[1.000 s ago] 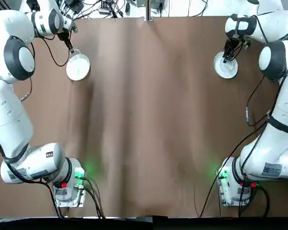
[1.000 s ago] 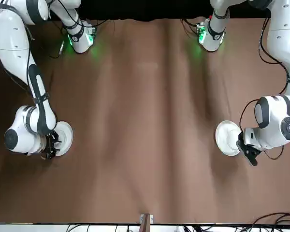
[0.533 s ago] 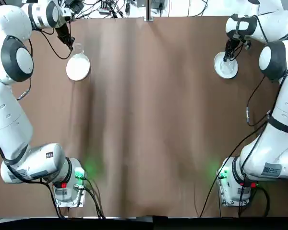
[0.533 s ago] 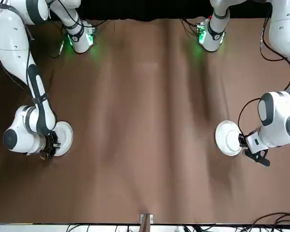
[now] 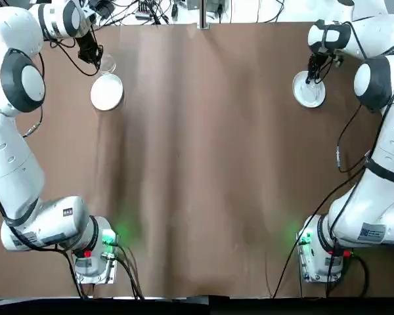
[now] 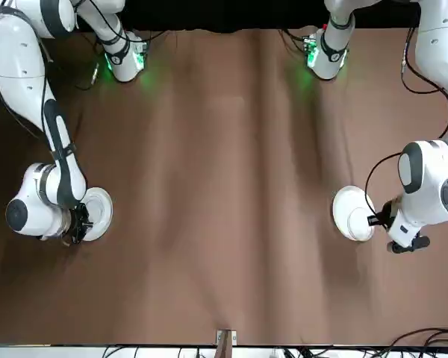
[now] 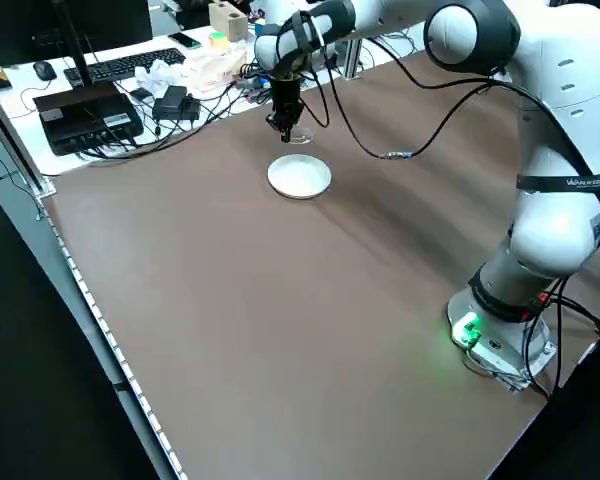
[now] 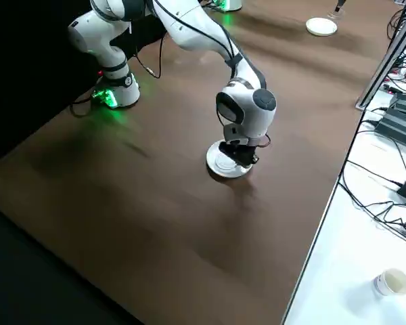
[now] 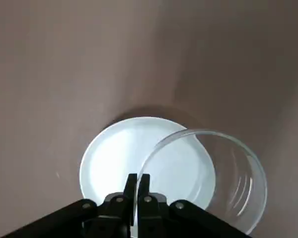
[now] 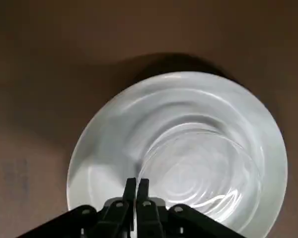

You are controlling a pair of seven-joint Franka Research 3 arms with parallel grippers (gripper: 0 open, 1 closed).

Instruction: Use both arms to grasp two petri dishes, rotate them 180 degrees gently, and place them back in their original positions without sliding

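Observation:
Each petri dish is a clear glass dish paired with a white round disc. My left gripper (image 5: 95, 60) is shut on the rim of the left petri dish (image 9: 208, 181) and holds it in the air, above and partly off its white disc (image 5: 107, 92) at the table's far left. At the far right, the right gripper (image 5: 310, 77) stands over the other white disc (image 5: 309, 90). In the right wrist view its fingers (image 10: 130, 191) are pinched on the rim of the right petri dish (image 10: 203, 168), which rests on that disc (image 10: 109, 144).
The brown table (image 5: 210, 164) stretches wide between the two discs. Both arm bases with green lights (image 5: 108, 239) stand at the near edge. Cables, a keyboard and boxes (image 7: 85, 110) lie beyond the far edge. A paper cup (image 8: 390, 282) sits on the white side bench.
The left gripper has turned at the wrist and carried its clear dish up and toward the far edge, off the white disc. The right gripper has barely shifted over its disc.

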